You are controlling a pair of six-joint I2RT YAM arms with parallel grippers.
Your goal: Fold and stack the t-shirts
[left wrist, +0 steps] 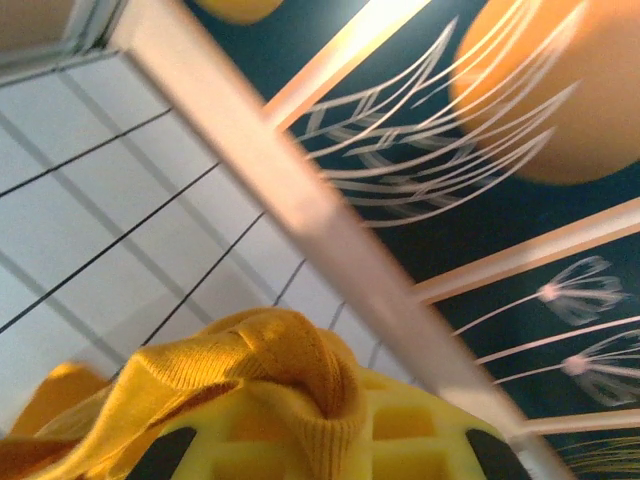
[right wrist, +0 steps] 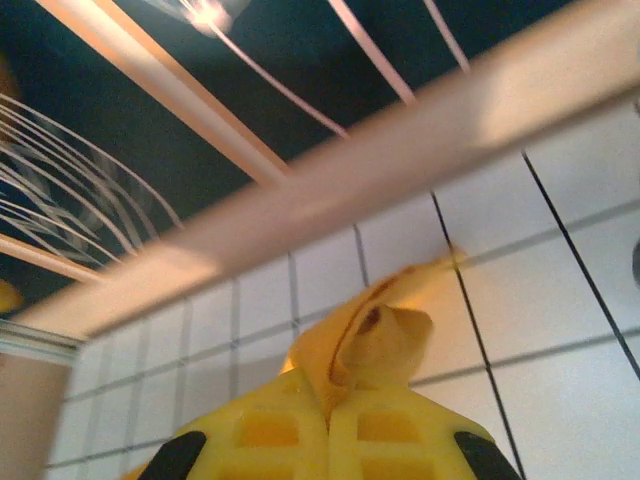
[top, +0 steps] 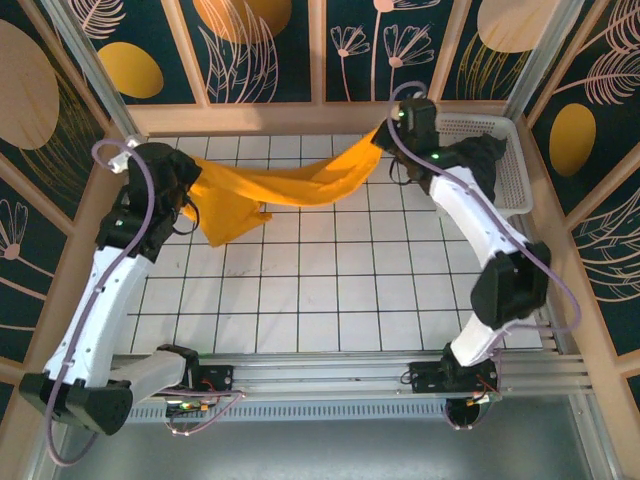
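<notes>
Orange-yellow t-shirt (top: pixel 285 190): soft, light, limp knit that sags mid-span and is likely not slippery. Best hold: bunched edges.
Location: slung between grippers, flap drooping below left gripper (left wrist: pixel 305 415).
Left gripper: clamped tight on ribbed fold.
Right gripper (right wrist: pixel 335 405): clamped on bunched edge.
Arms: raised, reaching far, spread wide.

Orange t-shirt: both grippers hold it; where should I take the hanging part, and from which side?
Probably the sagging flap, at its lower edge, from the near side. The orange t-shirt hangs stretched between the left gripper and right gripper, both shut on bunched ends; that flap droops free below the left end.
</notes>
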